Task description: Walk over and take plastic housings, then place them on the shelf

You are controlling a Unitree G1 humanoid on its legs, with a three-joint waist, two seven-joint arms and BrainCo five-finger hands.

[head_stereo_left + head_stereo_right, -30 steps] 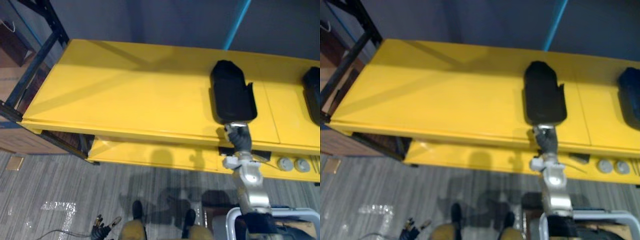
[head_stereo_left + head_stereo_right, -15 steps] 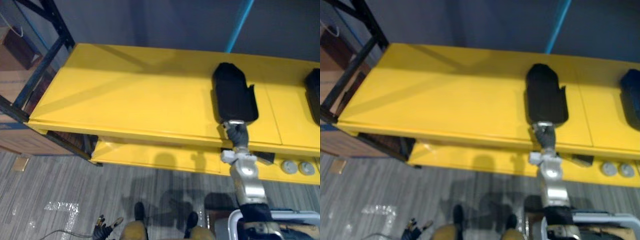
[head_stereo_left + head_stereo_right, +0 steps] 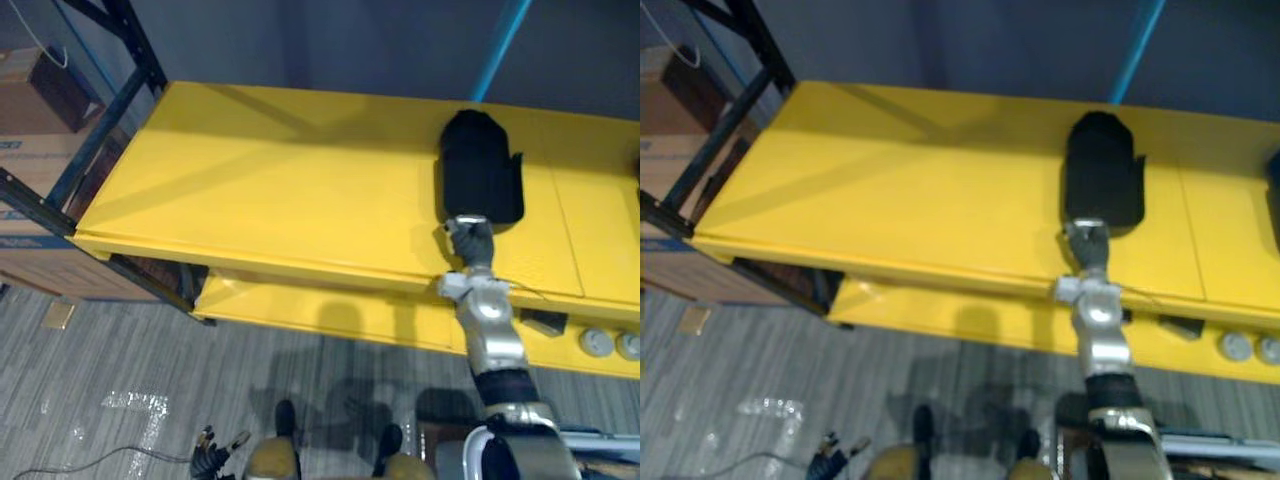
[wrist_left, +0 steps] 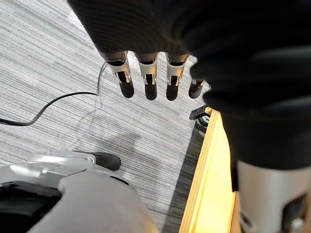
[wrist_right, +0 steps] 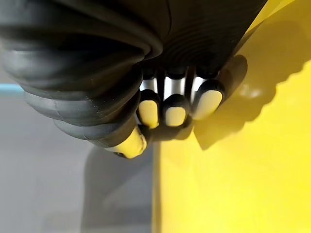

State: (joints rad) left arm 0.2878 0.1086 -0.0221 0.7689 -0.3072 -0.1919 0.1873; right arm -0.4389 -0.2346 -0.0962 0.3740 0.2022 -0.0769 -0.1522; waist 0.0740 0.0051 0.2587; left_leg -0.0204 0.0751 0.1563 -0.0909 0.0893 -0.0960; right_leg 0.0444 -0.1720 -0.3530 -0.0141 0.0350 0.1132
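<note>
On yellow shelf (image 3: 280, 190), outstretched right hand (image 3: 470, 240) grips housing (image 3: 480, 172).

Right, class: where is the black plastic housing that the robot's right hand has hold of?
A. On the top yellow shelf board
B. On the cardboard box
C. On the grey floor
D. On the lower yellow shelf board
A: the black plastic housing lies along the top yellow shelf board, with the right hand closed on its near end, above the lower yellow shelf board and the grey floor.
</note>
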